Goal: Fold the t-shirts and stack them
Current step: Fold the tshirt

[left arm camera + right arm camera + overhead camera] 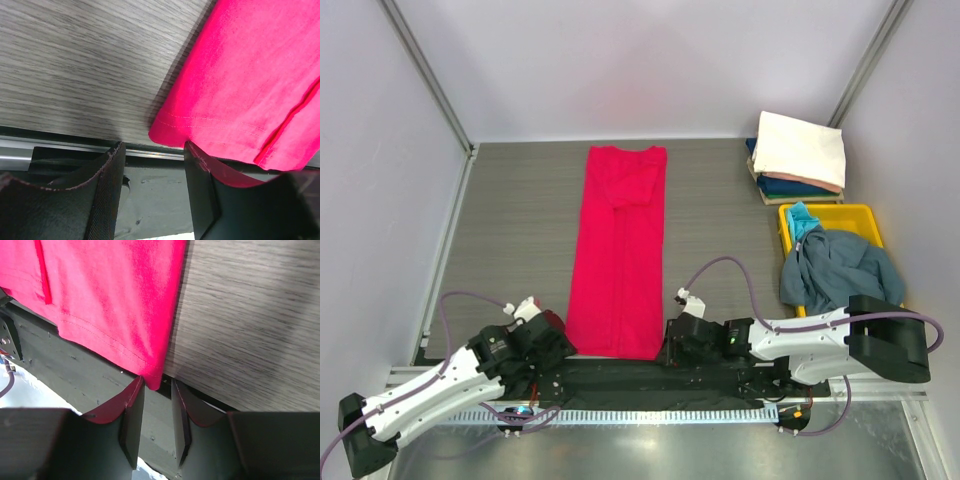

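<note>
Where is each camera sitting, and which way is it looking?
Top camera: high behind the robot, looking down on the grey wood-grain table and long folded crimson-pink cloth t-shirt; left arm and right arm show at the bottom.
Left wrist camera: on the left arm, looking past its black fingers at the shirt's near left corner.
Right wrist camera: on the right arm, past its fingers at the near right corner.
Shared: all three see that shirt's near hem.

Teal shirt [803,217] half under grey shirt [835,272]
</note>
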{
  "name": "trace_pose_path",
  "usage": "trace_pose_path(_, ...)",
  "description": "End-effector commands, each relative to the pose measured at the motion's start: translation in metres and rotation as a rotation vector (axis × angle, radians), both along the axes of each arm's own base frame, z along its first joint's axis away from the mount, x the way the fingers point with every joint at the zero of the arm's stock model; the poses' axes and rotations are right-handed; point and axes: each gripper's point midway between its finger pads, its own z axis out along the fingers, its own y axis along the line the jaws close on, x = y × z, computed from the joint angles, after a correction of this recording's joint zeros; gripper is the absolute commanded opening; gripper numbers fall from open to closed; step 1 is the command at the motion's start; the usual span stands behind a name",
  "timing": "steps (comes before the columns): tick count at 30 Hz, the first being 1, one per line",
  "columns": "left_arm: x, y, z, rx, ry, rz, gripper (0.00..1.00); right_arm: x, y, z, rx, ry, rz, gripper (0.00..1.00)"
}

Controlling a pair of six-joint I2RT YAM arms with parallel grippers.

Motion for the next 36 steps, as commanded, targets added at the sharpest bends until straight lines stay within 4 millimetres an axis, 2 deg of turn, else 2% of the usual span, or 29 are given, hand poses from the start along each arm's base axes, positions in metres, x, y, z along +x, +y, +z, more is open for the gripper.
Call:
trace_pose_path(1,0.028,0.001,0.017,-0.007,-0.14,0.072,0.51,0.009,-0.005,-0.005,-0.015,-0.034,-0.049,0.34)
trace_pose_path(5,0.037,-0.003,0.042,-0.048,-0.22,0.054,0.55,0.012,-0.005,0.0,-0.002,-0.05,-0.053,0.29)
trace_pose_path(6,0.036,-0.004,0.045,-0.056,-0.218,0.044,0.58,0.013,-0.004,0.001,0.0,-0.053,-0.055,0.28)
trace_pose_path(7,0.036,-0.007,0.049,-0.072,-0.218,0.035,0.67,0.012,-0.004,0.0,-0.005,-0.055,-0.052,0.24)
trace_pose_path(8,0.035,-0.01,0.051,-0.083,-0.217,0.022,0.71,0.013,-0.003,0.0,-0.007,-0.056,-0.047,0.21)
trace_pose_path(10,0.032,-0.011,0.054,-0.087,-0.206,0.009,0.73,0.012,-0.001,-0.001,-0.01,-0.056,-0.039,0.12)
trace_pose_path(15,0.035,-0.006,0.046,-0.054,-0.213,0.028,0.73,0.014,0.0,-0.003,-0.013,-0.062,-0.042,0.01)
trace_pose_path(30,0.035,-0.005,0.006,-0.018,-0.179,0.042,0.51,0.017,-0.016,0.0,-0.018,-0.09,-0.066,0.01)
trace_pose_path(32,0.036,-0.006,0.001,-0.026,-0.181,0.044,0.42,0.017,-0.016,0.0,-0.018,-0.091,-0.072,0.01)
trace_pose_path(33,0.036,-0.009,0.001,-0.043,-0.184,0.039,0.33,0.017,-0.017,0.0,-0.018,-0.092,-0.071,0.01)
trace_pose_path(35,0.039,-0.021,0.002,-0.097,-0.205,0.018,0.2,0.017,-0.017,0.001,-0.015,-0.093,-0.072,0.01)
trace_pose_path(36,0.039,-0.026,0.002,-0.114,-0.206,0.0,0.08,0.017,-0.018,0.001,-0.017,-0.093,-0.073,0.01)
